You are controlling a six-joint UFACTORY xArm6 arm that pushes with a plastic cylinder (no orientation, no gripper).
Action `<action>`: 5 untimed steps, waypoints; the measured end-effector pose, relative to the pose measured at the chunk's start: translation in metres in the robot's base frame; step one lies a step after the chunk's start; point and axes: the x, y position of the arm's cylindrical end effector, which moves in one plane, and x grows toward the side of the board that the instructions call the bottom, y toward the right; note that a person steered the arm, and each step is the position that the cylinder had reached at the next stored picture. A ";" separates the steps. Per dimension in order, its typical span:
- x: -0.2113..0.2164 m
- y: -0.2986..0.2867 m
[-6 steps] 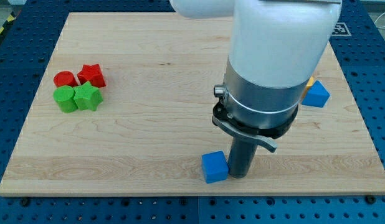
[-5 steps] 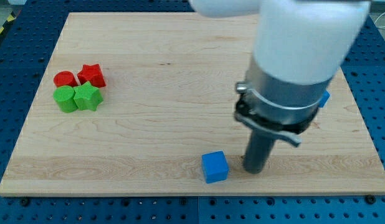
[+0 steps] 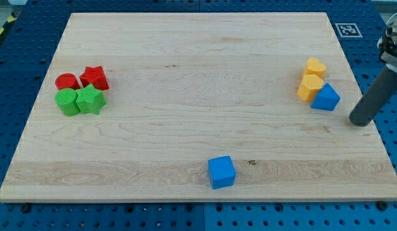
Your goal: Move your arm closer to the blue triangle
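The blue triangle [image 3: 326, 97] lies near the board's right edge, touching the lower of two yellow blocks [image 3: 310, 86]. My tip [image 3: 360, 121] is at the view's right, just inside the board's right edge, a short way right of and below the blue triangle, not touching it. The rod rises up and to the right out of view. A blue cube [image 3: 221, 172] sits alone near the board's bottom edge, far left of my tip.
A second yellow block [image 3: 315, 67] sits above the first. At the view's left are a red cylinder [image 3: 67, 81], a red star [image 3: 94, 77], a green cylinder [image 3: 69, 101] and a green star [image 3: 90, 100], bunched together. The wooden board [image 3: 185, 90] lies on a blue perforated table.
The arm has swung from beside the blue cube to the right, to just inside the board's right edge. The blue triangle and yellow blocks, partly hidden before, now show fully. No block has moved.
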 end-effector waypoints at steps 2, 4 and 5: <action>-0.052 0.001; -0.050 -0.010; -0.034 -0.019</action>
